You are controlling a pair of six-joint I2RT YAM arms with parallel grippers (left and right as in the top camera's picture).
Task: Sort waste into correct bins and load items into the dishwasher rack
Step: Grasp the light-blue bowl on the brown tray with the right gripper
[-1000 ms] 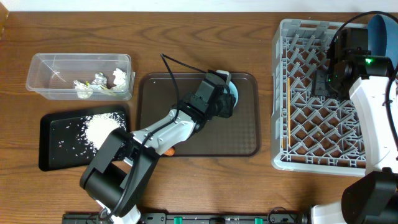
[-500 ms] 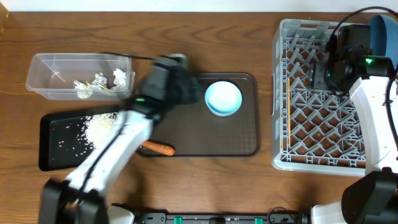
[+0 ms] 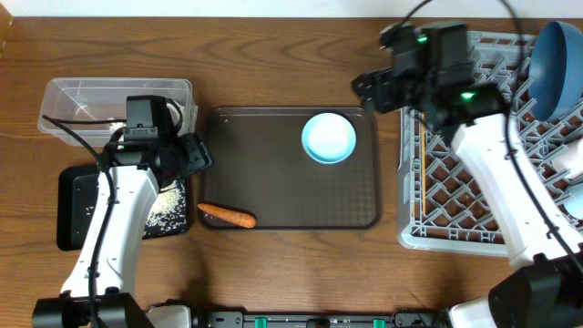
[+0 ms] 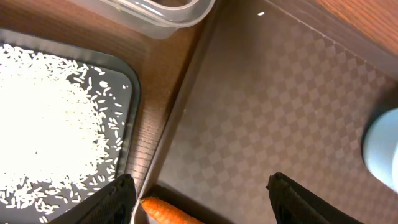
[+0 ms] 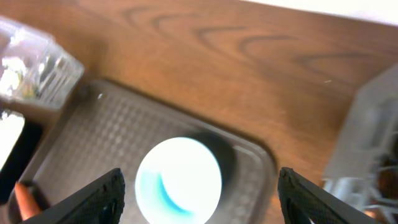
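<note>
A light blue cup (image 3: pixel 328 138) stands on the far right part of the dark brown serving tray (image 3: pixel 273 182). A small orange carrot (image 3: pixel 228 216) lies at that tray's front left. My left gripper (image 3: pixel 194 155) is open over the tray's left edge, and in the left wrist view (image 4: pixel 202 182) the carrot (image 4: pixel 168 213) lies just inside its left finger. My right gripper (image 3: pixel 364 89) is open above the tray's far right corner, and in the right wrist view (image 5: pixel 200 177) the cup (image 5: pixel 180 180) sits below the spread fingers. White rice (image 4: pixel 50 124) lies on the black tray (image 3: pixel 77 214).
The clear tub (image 3: pixel 91 96) at the far left holds crumpled white and yellow-green waste (image 5: pixel 25 68). The grey rack (image 3: pixel 455 210) fills the right side, with the dark blue plate (image 3: pixel 556 59) standing at its far right corner. The left arm covers part of the black tray.
My left arm has let go of the cup and swung left from it to the tray's left edge. My right arm has moved left from the rack to above the tray's far right corner.
</note>
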